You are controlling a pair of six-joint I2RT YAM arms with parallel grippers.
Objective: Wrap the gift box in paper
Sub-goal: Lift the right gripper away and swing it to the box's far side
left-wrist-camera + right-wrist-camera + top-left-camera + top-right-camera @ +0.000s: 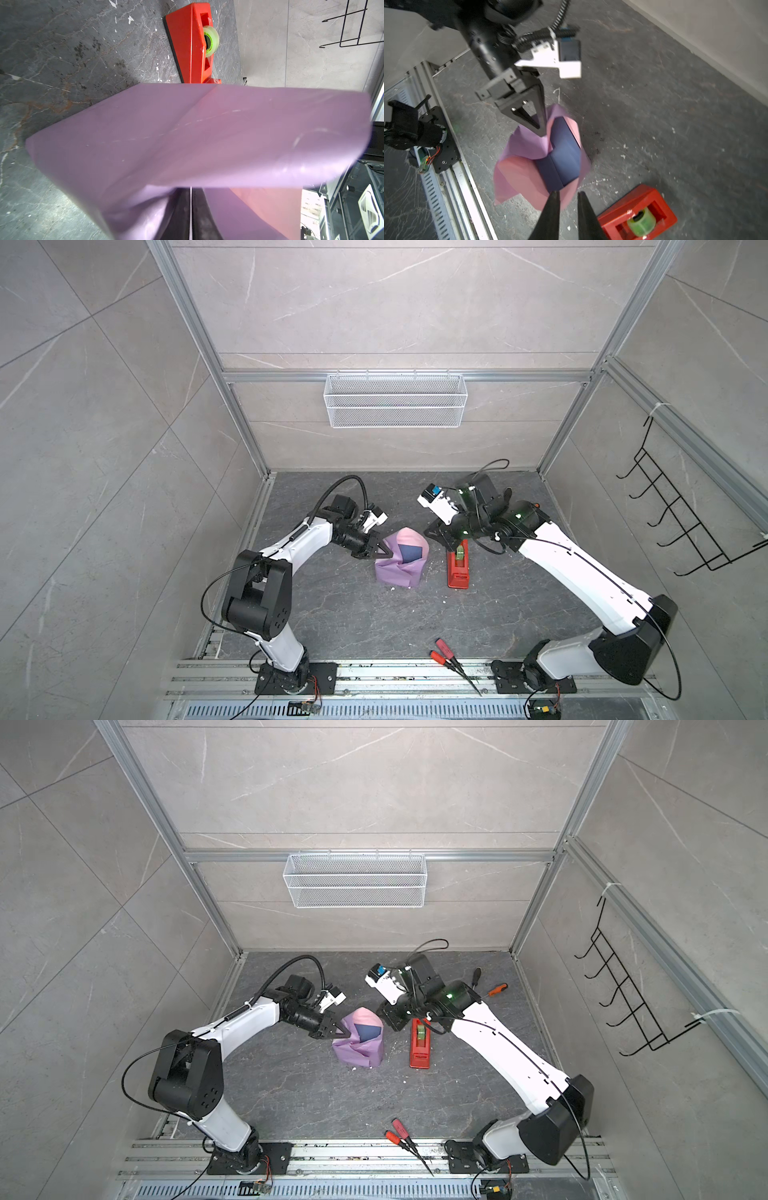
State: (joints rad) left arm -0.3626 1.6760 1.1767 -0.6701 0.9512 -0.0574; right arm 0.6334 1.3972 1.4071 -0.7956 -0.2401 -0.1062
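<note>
- Dark stone tabletop (353, 614): the paper (397, 572) stands bunched around the gift box (411, 552), navy top exposed.
- My left gripper (384, 552) pinches the paper's edge, jaws closed.
- Farther back, my right gripper (568, 193) hangs empty, jaws slightly apart, near the tape dispenser (457, 572).

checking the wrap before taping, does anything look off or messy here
Yes: the paper sits crumpled and lopsided around the gift box, whose navy top and one side are still bare. The left gripper pinches a raised flap. White flecks dot the table nearby.
</note>
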